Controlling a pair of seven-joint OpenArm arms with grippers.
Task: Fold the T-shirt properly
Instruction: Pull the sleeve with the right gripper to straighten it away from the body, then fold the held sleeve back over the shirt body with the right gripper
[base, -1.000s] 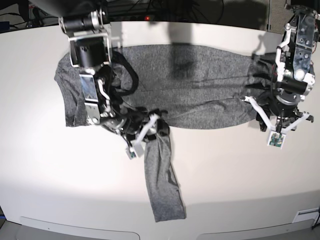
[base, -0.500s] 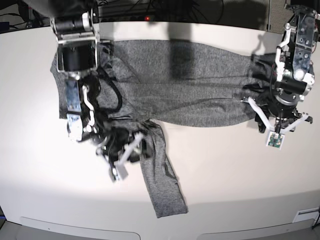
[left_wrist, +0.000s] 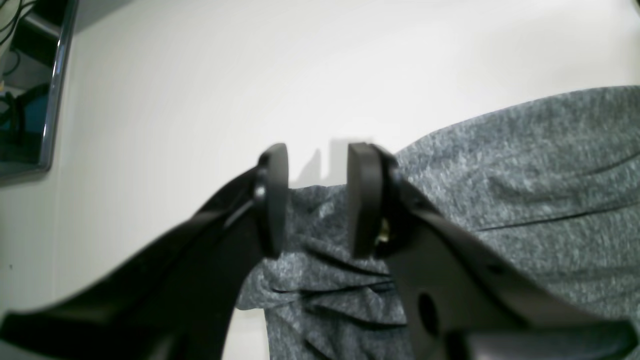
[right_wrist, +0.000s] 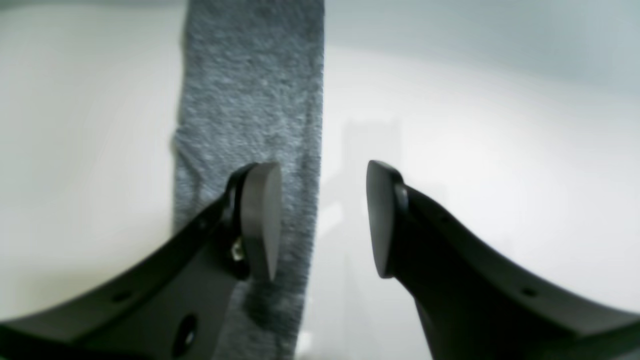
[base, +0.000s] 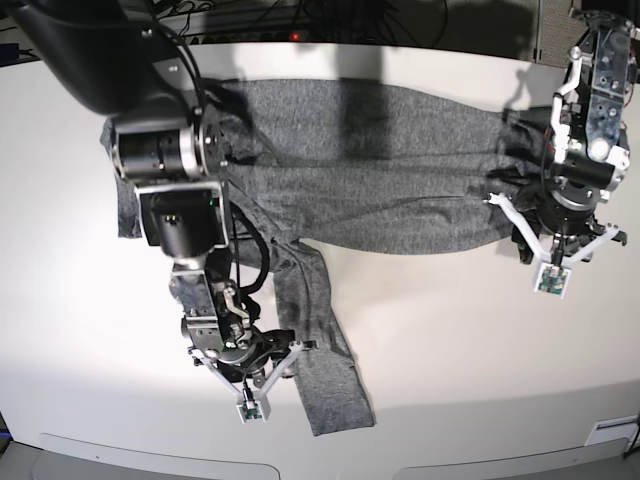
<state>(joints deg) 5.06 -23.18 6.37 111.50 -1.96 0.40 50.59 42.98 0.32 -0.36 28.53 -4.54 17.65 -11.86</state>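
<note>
A white table, a grey shirt, and two arms, one at each end.

From the base view, the white table (base: 480, 350) carries the T-shirt (base: 380, 180) spread flat across its far half, one long sleeve trailing down toward the near edge. The right tool (base: 262, 372) hangs over that sleeve near its cuff; the left tool (base: 552, 243) sits at the shirt's other end. In the left wrist view, the left tool (left_wrist: 317, 200) has its jaws partly apart with bunched, wrinkled shirt fabric (left_wrist: 500, 200) between them; whether it pinches the cloth I cannot tell. In the right wrist view, the right tool (right_wrist: 322, 220) stands open, one finger over the sleeve (right_wrist: 250, 100) and the other over bare table (right_wrist: 500, 150), gripping nothing.
</note>
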